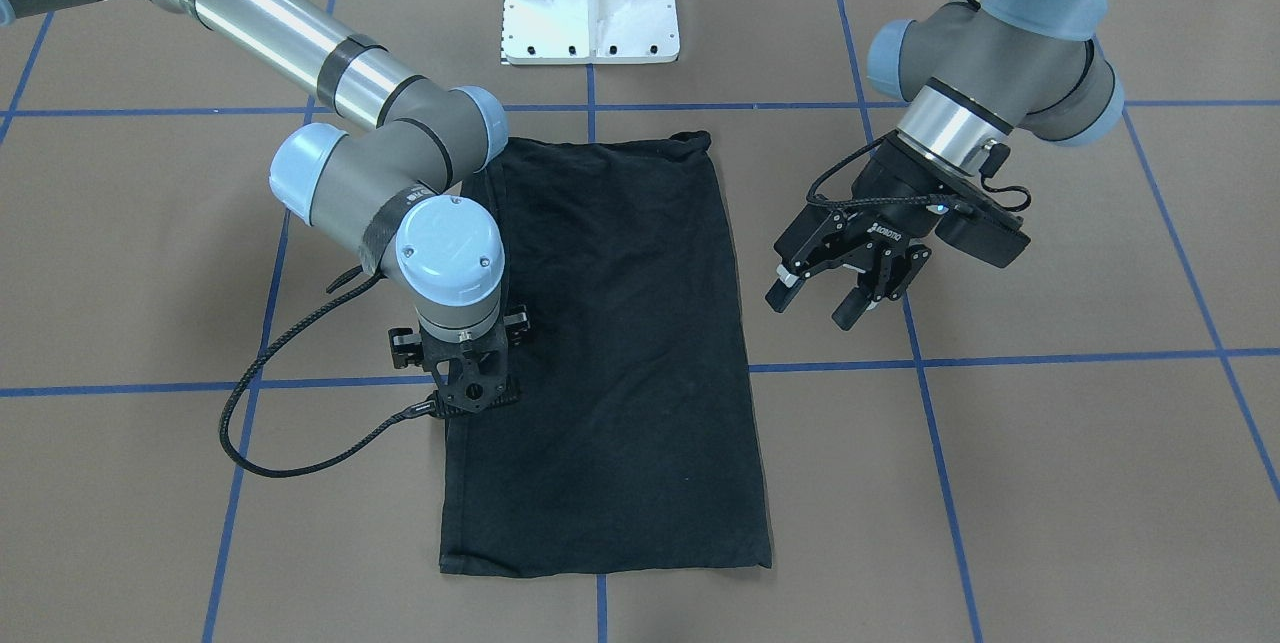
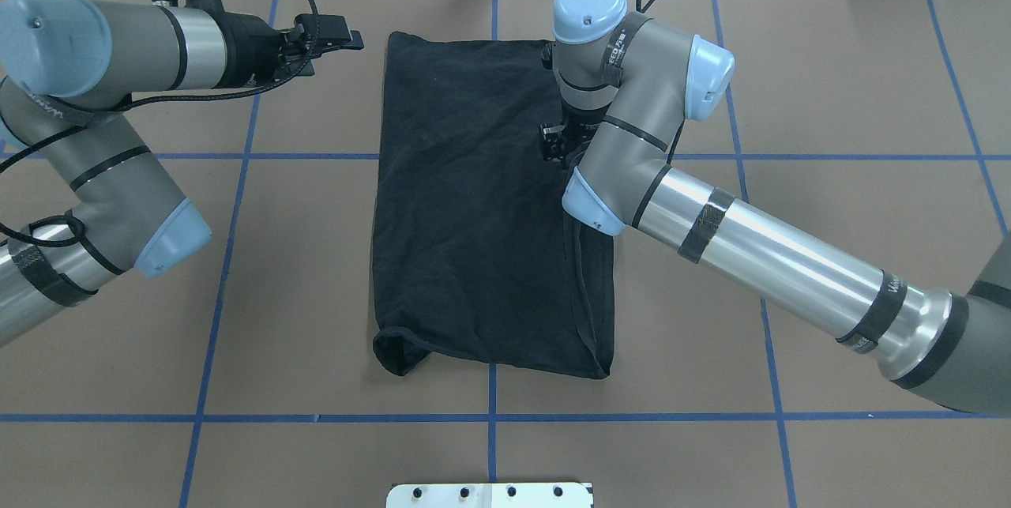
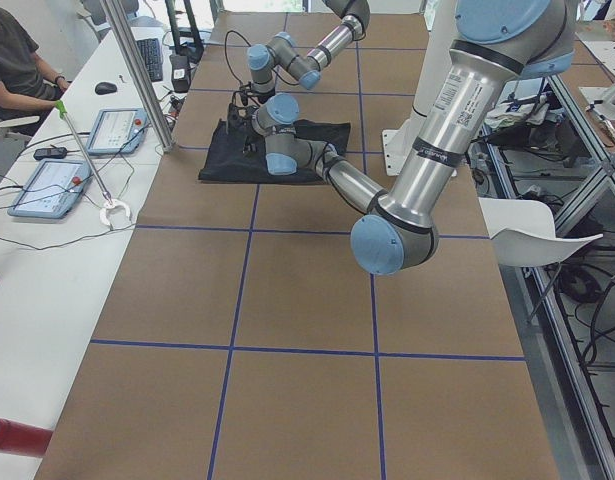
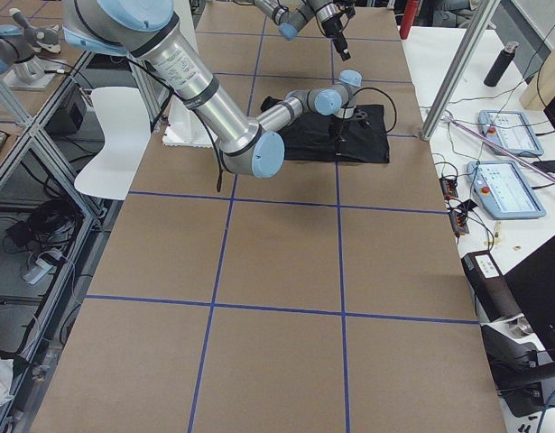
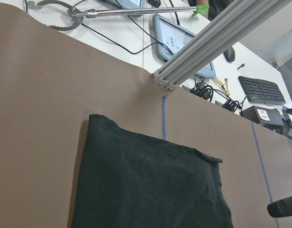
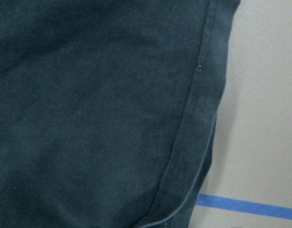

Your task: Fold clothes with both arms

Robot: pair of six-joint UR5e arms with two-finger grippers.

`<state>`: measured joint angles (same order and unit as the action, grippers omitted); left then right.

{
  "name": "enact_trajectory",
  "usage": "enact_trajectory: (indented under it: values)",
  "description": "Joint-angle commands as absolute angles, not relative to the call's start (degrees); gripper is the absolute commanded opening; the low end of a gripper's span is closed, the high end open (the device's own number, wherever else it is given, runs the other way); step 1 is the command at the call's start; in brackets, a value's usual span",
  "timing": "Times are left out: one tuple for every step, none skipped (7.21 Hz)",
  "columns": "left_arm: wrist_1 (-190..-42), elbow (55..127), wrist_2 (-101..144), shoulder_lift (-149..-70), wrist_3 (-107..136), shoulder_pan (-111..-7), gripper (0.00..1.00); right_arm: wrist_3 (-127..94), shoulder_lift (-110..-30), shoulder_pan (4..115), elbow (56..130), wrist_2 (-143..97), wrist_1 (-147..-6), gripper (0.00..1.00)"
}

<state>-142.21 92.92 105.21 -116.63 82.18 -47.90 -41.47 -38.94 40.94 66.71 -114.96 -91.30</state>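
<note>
Right hand (image 1: 472, 385), grip hidden so can't tell, sits at edge of folded T-shirt (image 1: 620, 343); left hand (image 1: 815, 303) hovers wide open nearby, next prob. 2 grips for crosswise fold.

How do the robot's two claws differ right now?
The left gripper hangs tilted beside the black T-shirt, over the table; the right gripper points straight down at the shirt's edge. The left gripper's jaws stand open; the right gripper's are hidden under its wrist. Both are black.

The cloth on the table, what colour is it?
The cloth is plain black; overhead view shows it best.
</note>
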Motion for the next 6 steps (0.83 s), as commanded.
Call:
enact_trajectory:
  values:
    - [-142.21,92.99,105.21,-116.63,82.26,-47.90,1.00,-41.40,-39.02,40.61,66.62,-114.87,-91.40,0.93]
    - [-142.21,92.99,105.21,-116.63,82.18,-47.90,1.00,-41.31,-39.20,40.52,66.62,-114.87,-91.93,0.93]
    - [-142.21,92.99,105.21,-116.72,82.26,-47.90,1.00,-41.31,-39.81,40.26,66.62,-114.52,-92.11,0.93]
    - [-142.21,93.16,105.21,-116.72,82.27,-47.90,1.00,-41.22,-39.99,40.51,66.62,-114.26,-92.63,0.94]
    - [-142.12,93.25,105.21,-116.63,82.18,-47.90,1.00,-40.87,-39.99,40.69,66.88,-114.17,-95.60,0.94]
    - [-142.21,93.25,105.21,-116.63,82.26,-47.90,1.00,-40.52,-39.99,41.48,67.84,-114.26,-98.32,0.94]
